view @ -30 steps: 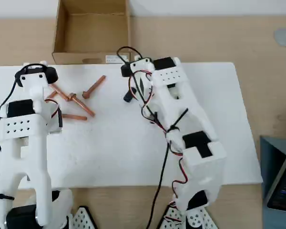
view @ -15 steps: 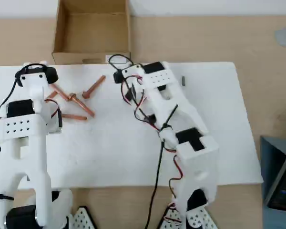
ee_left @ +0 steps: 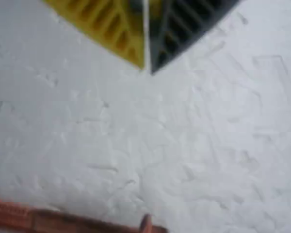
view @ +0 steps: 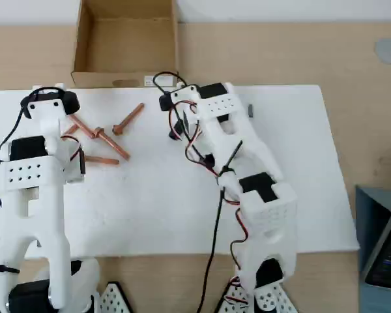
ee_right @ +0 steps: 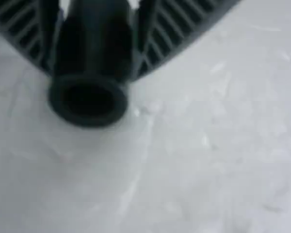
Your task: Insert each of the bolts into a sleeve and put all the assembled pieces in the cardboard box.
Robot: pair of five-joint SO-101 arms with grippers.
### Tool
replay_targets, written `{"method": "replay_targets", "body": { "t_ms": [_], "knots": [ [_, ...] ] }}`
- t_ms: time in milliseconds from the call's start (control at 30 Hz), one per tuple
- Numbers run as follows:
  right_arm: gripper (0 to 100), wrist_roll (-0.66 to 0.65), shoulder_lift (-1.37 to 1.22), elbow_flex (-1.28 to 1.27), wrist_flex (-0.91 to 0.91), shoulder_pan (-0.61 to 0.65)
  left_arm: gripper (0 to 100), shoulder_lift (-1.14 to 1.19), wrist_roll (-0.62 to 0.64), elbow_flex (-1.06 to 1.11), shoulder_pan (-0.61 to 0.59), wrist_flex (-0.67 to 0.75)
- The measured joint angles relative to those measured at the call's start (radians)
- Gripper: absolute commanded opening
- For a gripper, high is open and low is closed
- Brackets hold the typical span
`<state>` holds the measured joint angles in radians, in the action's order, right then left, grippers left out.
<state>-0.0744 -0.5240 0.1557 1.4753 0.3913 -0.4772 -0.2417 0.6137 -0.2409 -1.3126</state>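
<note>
Five or so copper bolts [view: 129, 119] lie loose on the white mat [view: 150, 195] at the upper left of the high view, just below the cardboard box [view: 127, 39], which appears unfilled.

Left wrist view: your left hand [ee_left: 146, 65] has its fingers pressed together with nothing between them. It is above the mat, and one reddish bolt [ee_left: 63, 221] runs along the lower edge.

Right wrist view: your right hand [ee_right: 92, 53] pinches a black sleeve [ee_right: 87, 99], with its bore open toward the camera.

Recommendation: spread the left hand, take a bolt near its head, and line the shank up with the bore before pushing.
</note>
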Motion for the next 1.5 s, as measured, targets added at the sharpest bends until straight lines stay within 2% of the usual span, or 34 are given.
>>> {"method": "replay_targets", "body": {
  "t_ms": [267,467,600,867,967,1233,1500],
  "knots": [
    [1.1,0.000,0.068,0.101,0.133,0.008,1,0.000,0.000,0.000,0.000,-0.052],
    [1.1,0.000,0.201,0.199,0.270,0.011,1,0.000,0.000,0.000,0.000,-0.086],
    [1.0,-0.002,0.338,0.201,0.285,0.011,1,0.003,0.000,-0.049,0.000,-0.118],
    [1.0,-0.014,0.695,-0.021,0.288,0.005,1,0.078,0.003,-0.311,0.023,-0.216],
    [1.0,-0.015,0.825,-0.157,0.288,-0.034,1,0.198,0.038,-0.422,0.034,-0.267],
    [1.0,-0.014,1.062,-0.408,0.288,-0.265,1,0.545,0.149,-0.726,0.034,-0.304],
    [1.0,-0.017,1.120,-0.457,0.288,-0.399,1,0.775,0.381,-0.973,0.034,-0.304]
  ]
}}
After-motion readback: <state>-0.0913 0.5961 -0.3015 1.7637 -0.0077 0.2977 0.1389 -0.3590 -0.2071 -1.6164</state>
